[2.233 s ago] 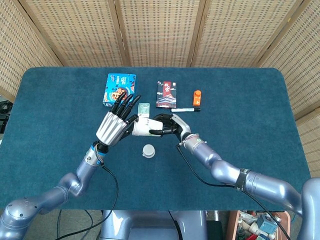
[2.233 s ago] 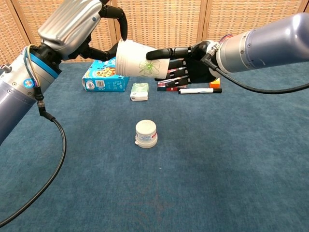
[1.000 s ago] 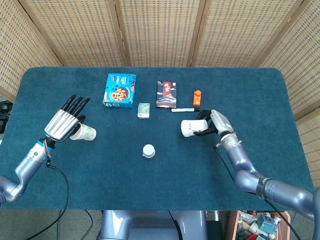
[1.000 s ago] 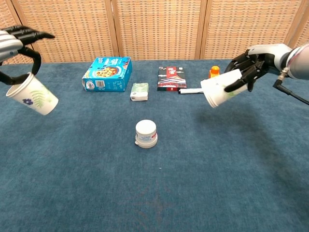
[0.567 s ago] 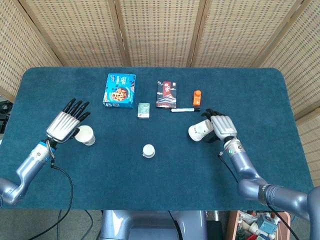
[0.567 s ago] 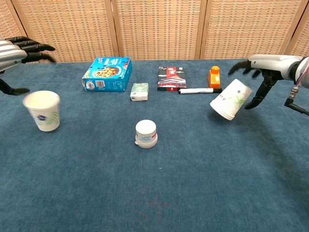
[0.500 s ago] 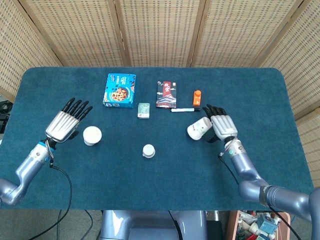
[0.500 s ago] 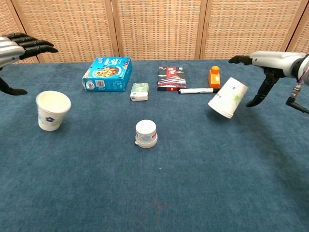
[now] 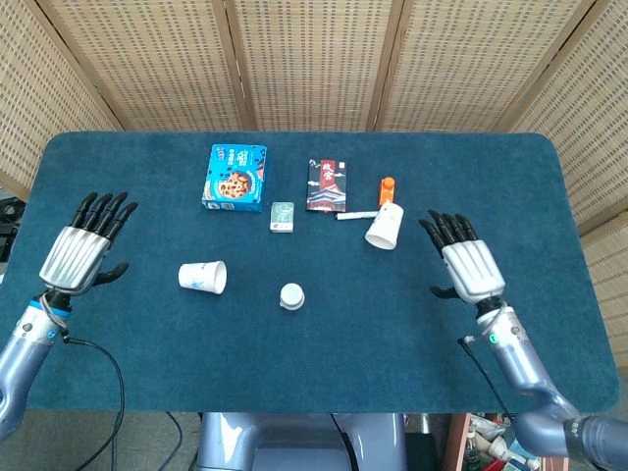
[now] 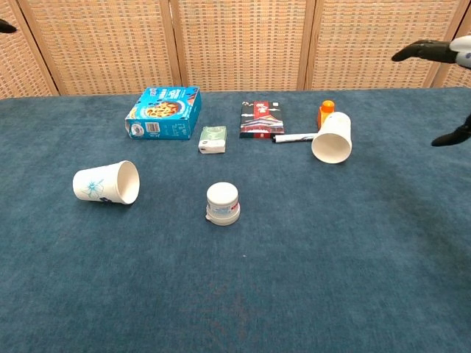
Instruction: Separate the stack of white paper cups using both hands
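Two white paper cups lie on their sides on the blue table, far apart. One cup [image 9: 203,278] [image 10: 108,183] rests left of centre with its mouth to the right. The other cup [image 9: 384,227] [image 10: 332,137] lies right of centre by the marker, its mouth toward the front. My left hand [image 9: 81,253] hovers at the far left, fingers spread, holding nothing. My right hand [image 9: 467,265] is at the right, fingers spread and holding nothing; in the chest view only its dark fingertips [image 10: 421,49] show at the top right edge.
A small white jar [image 9: 290,295] [image 10: 222,203] stands at mid-table. Along the back lie a blue snack box [image 9: 235,177], a small green packet [image 9: 283,216], a dark red packet [image 9: 329,184], a marker [image 10: 294,137] and an orange bottle [image 9: 388,188]. Wicker screens stand behind.
Both hands let go of their cups and drew outward, away from them. The left cup tipped from upright onto its side; the right cup dropped and came to rest by the marker.
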Motion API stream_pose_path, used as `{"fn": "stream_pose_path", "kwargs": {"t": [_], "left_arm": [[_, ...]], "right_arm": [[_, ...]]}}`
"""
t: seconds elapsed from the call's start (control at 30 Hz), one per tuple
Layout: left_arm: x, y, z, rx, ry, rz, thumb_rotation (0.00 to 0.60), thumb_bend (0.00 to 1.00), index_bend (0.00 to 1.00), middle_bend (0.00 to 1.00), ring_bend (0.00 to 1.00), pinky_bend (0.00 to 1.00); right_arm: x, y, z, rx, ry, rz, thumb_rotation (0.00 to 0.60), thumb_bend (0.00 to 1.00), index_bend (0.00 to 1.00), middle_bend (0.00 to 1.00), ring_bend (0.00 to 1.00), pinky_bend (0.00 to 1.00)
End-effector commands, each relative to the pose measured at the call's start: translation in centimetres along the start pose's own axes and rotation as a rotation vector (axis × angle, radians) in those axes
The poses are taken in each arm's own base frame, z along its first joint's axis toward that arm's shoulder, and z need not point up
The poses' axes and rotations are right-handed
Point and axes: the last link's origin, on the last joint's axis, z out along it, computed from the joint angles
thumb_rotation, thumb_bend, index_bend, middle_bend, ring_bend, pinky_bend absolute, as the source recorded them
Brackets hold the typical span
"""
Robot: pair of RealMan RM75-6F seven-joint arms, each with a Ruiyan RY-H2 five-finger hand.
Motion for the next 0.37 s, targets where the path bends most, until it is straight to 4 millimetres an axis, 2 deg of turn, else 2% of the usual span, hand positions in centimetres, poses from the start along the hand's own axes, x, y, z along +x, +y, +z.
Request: {"fn": "stream_pose_path", "kwargs": {"t": [0.03,0.23,0.37], "left_arm": [[1.1,-1.4,-3.7,0.148,0.021,-0.091,0.6,0.24,0.0,0.0,0.0,0.0],[1.4,-0.8,-8.5,0.289,0.053,-0.197,0.6,0.24,0.0,0.0,0.0,0.0],[1.1,-0.2,-10.5,0.319,0.045,-0.241,0.6,0.24,0.0,0.0,0.0,0.0]], "right_arm": [[-0.2,2.0,-4.6,-0.01,0.034,-0.028,0.6,0.0,0.0,0.0,0.0,0.0],[-2.0,4.2,-9.5,-0.057,0.093,-0.041,0.6,0.0,0.0,0.0,0.0,0.0],[-2.8,4.6,-11.6,-0.086,0.127,-0.033,0.6,0.0,0.0,0.0,0.0,0.0]]}}
